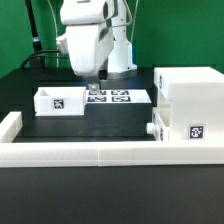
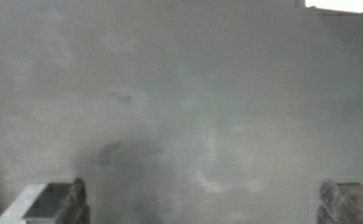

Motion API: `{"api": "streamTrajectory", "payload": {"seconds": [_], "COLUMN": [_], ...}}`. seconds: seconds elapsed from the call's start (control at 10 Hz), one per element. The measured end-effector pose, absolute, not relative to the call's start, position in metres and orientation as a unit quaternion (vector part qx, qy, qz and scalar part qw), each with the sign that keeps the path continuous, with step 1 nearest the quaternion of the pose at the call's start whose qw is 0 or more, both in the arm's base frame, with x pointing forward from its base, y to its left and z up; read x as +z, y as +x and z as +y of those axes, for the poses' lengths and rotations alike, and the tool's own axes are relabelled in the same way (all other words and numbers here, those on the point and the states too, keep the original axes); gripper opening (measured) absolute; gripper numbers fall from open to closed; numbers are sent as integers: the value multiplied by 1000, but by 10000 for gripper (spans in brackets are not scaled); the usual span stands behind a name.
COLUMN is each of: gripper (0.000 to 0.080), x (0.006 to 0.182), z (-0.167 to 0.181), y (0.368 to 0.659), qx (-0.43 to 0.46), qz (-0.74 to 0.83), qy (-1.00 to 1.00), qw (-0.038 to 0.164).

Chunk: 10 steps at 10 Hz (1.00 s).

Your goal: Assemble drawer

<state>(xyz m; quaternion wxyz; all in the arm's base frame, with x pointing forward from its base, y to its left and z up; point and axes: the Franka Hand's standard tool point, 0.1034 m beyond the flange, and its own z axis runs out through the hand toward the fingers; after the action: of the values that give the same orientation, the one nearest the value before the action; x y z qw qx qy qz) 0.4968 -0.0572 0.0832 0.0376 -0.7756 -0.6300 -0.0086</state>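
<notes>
Status: my gripper (image 1: 97, 84) hangs upper centre of exterior view, near marker board (image 1: 110, 97). Fingers (image 2: 50, 203) spread, nothing between. Housing (image 1: 190, 88) at right edge; one tray (image 1: 182, 128) appears seated in it. 2nd tray (image 1: 57, 100) loose, centre-left. Remaining: grasp + insert 2nd tray.

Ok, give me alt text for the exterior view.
A white robot arm holds its tool above the marker board on a black table. A small white tray sits at the board's left in this view; a large white box with a knobbed tray at its left side stands on the right, and a white rail edges the front.
</notes>
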Motion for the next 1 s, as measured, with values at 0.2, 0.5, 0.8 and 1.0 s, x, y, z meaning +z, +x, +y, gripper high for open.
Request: {"api": "streamTrajectory", "payload": {"seconds": [0.2, 0.5, 0.8, 1.0], "gripper": [649, 649, 649, 649], "x": [81, 81, 89, 90], "z": [-61, -61, -70, -59], "y": [497, 497, 495, 499], "qx": [-5, -2, -28, -31], "qz": [-617, -563, -417, -288], "qy": [-786, -825, -908, -957], "qw": [42, 43, 18, 19]}}
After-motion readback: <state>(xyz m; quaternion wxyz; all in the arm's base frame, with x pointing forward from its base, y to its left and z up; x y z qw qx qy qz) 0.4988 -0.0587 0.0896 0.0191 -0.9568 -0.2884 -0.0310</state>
